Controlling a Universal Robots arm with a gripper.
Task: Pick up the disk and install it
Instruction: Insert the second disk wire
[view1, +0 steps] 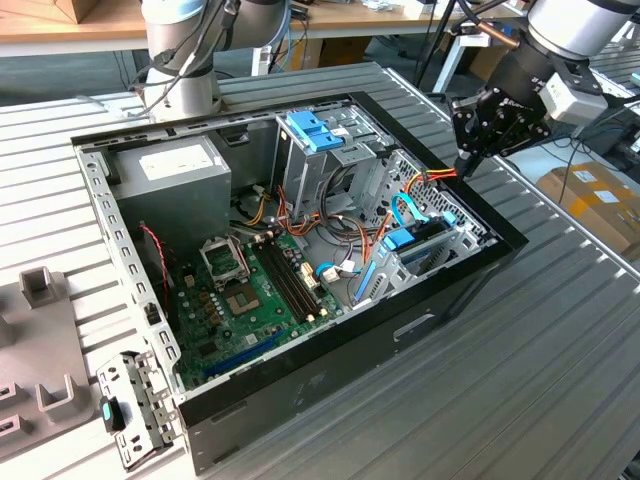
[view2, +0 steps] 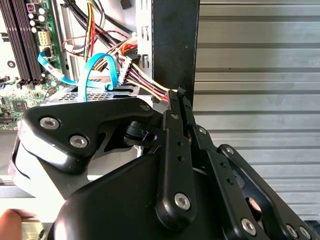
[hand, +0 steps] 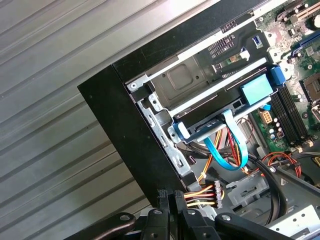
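Observation:
The disk (view1: 412, 240) lies in the low drive cage at the exterior view's right end of the open computer case (view1: 330, 375), its blue rail tabs (hand: 257, 88) showing at the cage mouth. A thin blue cable (hand: 235, 150) loops beside it. My gripper (view1: 465, 166) hovers above the case's far right corner, over the black wall, apart from the disk. In both wrist views its fingers (view2: 176, 102) stand closed on a bundle of coloured wires (hand: 202, 192).
A tall grey bay with a blue clip (view1: 312, 130) stands mid-case, with the power supply (view1: 175, 165) and motherboard (view1: 245, 300) toward the exterior view's left. The case rests on a slatted metal table (view1: 540, 370). Grey fixtures (view1: 40, 290) sit at the left edge.

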